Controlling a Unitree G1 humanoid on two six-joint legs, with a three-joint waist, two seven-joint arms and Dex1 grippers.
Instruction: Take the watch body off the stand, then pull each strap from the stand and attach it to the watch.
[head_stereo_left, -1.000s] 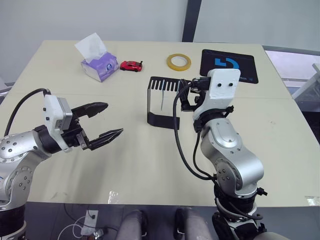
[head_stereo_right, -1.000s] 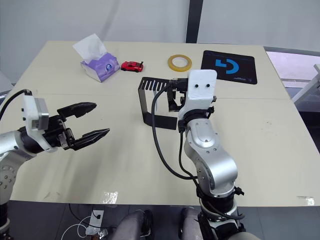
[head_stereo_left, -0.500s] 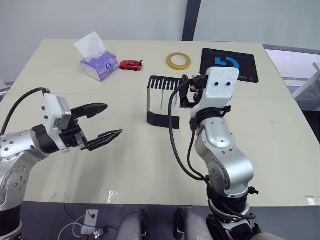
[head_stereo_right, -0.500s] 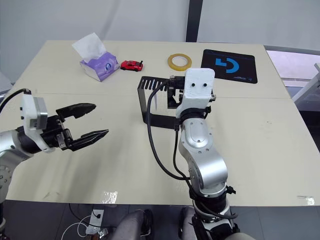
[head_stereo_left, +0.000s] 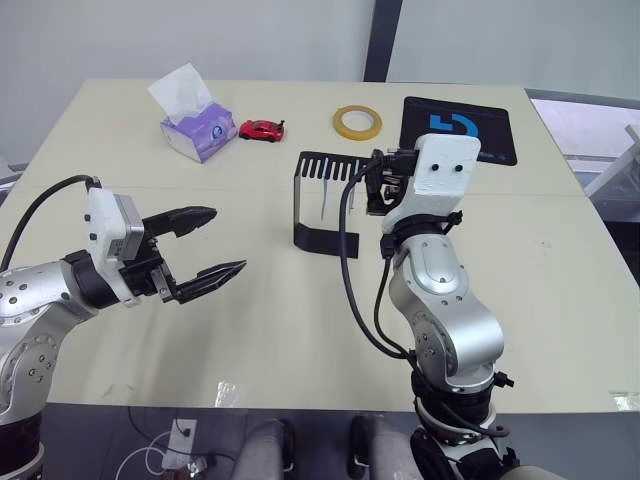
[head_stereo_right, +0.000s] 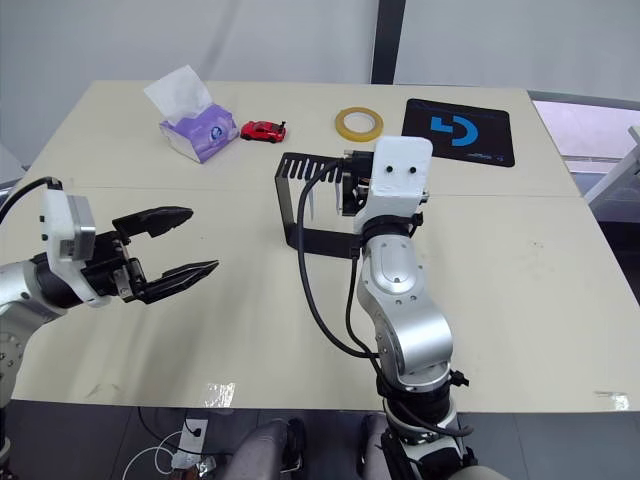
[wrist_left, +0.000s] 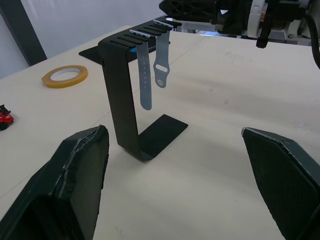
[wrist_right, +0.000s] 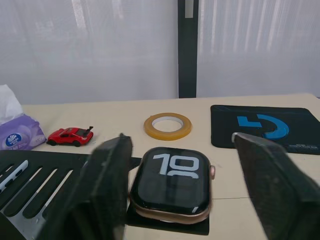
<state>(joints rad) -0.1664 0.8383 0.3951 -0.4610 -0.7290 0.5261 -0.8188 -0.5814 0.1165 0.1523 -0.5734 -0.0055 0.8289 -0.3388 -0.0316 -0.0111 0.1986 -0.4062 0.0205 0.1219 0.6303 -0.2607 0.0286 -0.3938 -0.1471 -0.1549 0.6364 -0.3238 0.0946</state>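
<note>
The black stand (head_stereo_left: 322, 205) is upright mid-table, and two pale blue-grey straps (wrist_left: 145, 75) hang from the slots in its top plate. The watch body (wrist_right: 171, 183), its dark screen showing light digits, rests on the stand's plate. My right gripper (head_stereo_left: 376, 186) is at that end of the plate. It is open, with one finger (wrist_right: 106, 192) on each side of the watch and not touching it. My left gripper (head_stereo_left: 208, 242) hovers open over the table to the left of the stand, holding nothing.
A tissue box (head_stereo_left: 195, 130), a red toy car (head_stereo_left: 262, 130) and a yellow tape roll (head_stereo_left: 357, 123) lie along the far side. A black mouse pad with a blue logo (head_stereo_left: 458, 130) lies behind my right gripper.
My right arm has shifted slightly, bringing its gripper a little closer to the stand's top plate. The left arm has stayed put.
</note>
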